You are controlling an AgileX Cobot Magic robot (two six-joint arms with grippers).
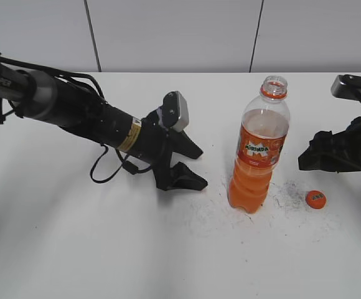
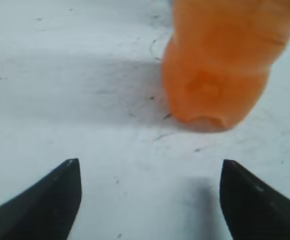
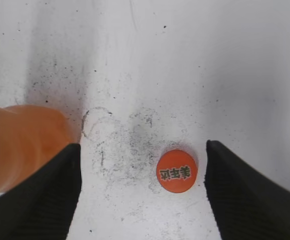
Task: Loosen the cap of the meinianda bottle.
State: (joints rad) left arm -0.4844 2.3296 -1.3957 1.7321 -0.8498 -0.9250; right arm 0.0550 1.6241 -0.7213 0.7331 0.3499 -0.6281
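The meinianda bottle [image 1: 259,146] stands upright mid-table with orange drink, an orange label and an open mouth with no cap on it. The orange cap [image 1: 315,199] lies flat on the table to the bottle's right. In the right wrist view the cap [image 3: 176,171] lies between the open fingers of my right gripper [image 3: 142,165], nearer the right finger, and the bottle [image 3: 20,145] shows at the left. My left gripper [image 1: 190,165] is open and empty on the table left of the bottle. In the left wrist view the bottle base [image 2: 215,75] stands ahead of the left gripper [image 2: 150,192].
The white table [image 1: 106,249] has grey scuff marks around the bottle [image 3: 130,140]. A pale panelled wall runs along the table's far edge. The left arm's black cable loops over the table at the left [image 1: 103,171].
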